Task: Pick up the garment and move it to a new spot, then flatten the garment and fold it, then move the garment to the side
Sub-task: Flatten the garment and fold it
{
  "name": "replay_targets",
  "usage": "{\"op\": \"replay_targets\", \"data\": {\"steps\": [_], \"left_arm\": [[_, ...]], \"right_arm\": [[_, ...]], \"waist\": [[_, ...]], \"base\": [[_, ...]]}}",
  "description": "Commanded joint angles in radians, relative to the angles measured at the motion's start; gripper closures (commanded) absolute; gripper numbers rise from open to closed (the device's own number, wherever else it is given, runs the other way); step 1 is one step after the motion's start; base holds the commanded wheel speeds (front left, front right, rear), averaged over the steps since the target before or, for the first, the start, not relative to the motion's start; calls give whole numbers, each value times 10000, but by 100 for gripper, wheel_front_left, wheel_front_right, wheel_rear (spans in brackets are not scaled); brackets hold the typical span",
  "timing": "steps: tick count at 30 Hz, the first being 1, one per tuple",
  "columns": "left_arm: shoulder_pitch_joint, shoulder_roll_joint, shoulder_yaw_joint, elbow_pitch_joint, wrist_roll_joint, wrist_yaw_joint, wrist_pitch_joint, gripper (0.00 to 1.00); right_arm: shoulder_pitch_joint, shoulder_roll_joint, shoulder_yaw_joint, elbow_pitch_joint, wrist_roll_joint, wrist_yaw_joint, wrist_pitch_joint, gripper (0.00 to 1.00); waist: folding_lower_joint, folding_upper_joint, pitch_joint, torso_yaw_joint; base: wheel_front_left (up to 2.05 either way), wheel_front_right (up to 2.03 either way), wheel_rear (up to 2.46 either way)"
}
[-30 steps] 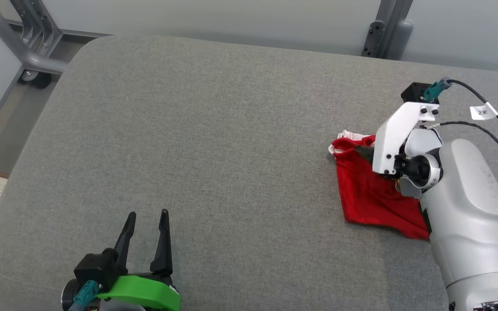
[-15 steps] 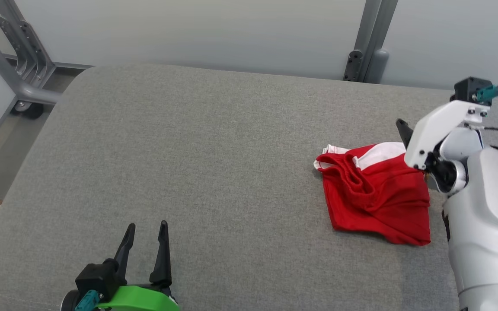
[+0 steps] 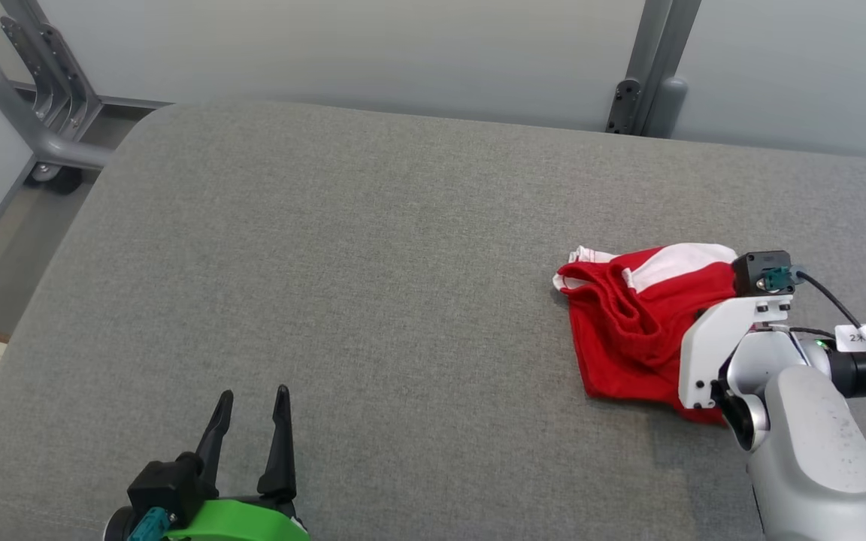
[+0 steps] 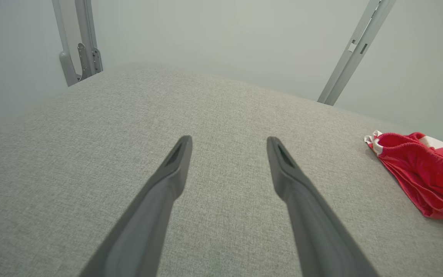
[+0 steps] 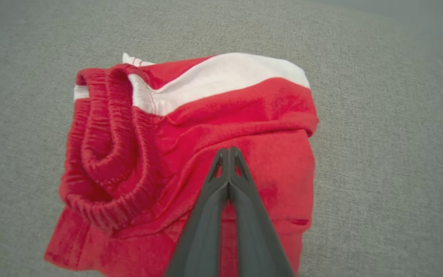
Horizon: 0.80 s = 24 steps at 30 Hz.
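So, head view: red garment (image 3: 628,330) w/ a white stripe (image 3: 673,263) lies bunched on the right part of the grey cushion (image 3: 373,263), its elastic waistband (image 3: 613,300) rolled toward the cushion's ctr. Right arm (image 3: 809,443) comes up from the lower right corner, forearm angled fwd, wrist bent down over the garment's near right corner. Its white bracket (image 3: 719,338) covers the fingers, so the pincer's state can't be read from this angle. A black cable w/ a white tag (image 3: 854,338) loops off the wrist. Left gripper (image 3: 254,391) sits at lower left, well apart from the garment, fingers pointing up the pic and spread, nothing btwn them. A green bracket (image 3: 245,518) sits at its base.

Left wrist view: left gripper (image 4: 229,140) is low over bare cushion (image 4: 206,96), both fingers wide apart. Garment (image 4: 417,169) is off at the right edge, lying on the cushion, waistband end nearest the ctr.

Right wrist view: right gripper (image 5: 228,151) points down at the garment (image 5: 190,127), fingers pressed tight together, tips over red cloth just below the white stripe. Whether they touch the fabric, can't tell. Waistband folds curl at the left, grey cushion (image 5: 379,115) all around.
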Motion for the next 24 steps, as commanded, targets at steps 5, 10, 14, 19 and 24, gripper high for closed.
{"op": "replay_targets", "data": {"steps": [5, 10, 14, 19, 24], "left_arm": [[-194, 9, -59, 9, 31, -40, -25, 0], [-207, 10, -75, 38, -20, -21, -25, 0], [-266, 9, -108, 60, -50, -41, -25, 0], [-305, 9, -140, 83, -85, -41, -25, 0], [-256, 9, -104, 109, -81, -10, -25, 0]], "right_arm": [[108, -31, 729, 382, 440, -10, -189, 100], [-47, -32, 1493, 798, 1130, -10, -273, 100], [-261, -30, 2112, 1115, 1762, -10, -384, 100], [-460, -26, 2674, 1468, 2502, -7, -632, 100], [-657, -23, 3044, 1846, 3065, -7, -931, 100]], "waist": [[0, -1, 207, 147], [0, -1, 293, 238], [0, -1, 353, 299], [0, -1, 380, 339], [0, -1, 339, 325]], "base": [[0, 0, 0], [0, 0, 0], [0, 0, 0], [0, 0, 0], [0, 0, 0]]}}
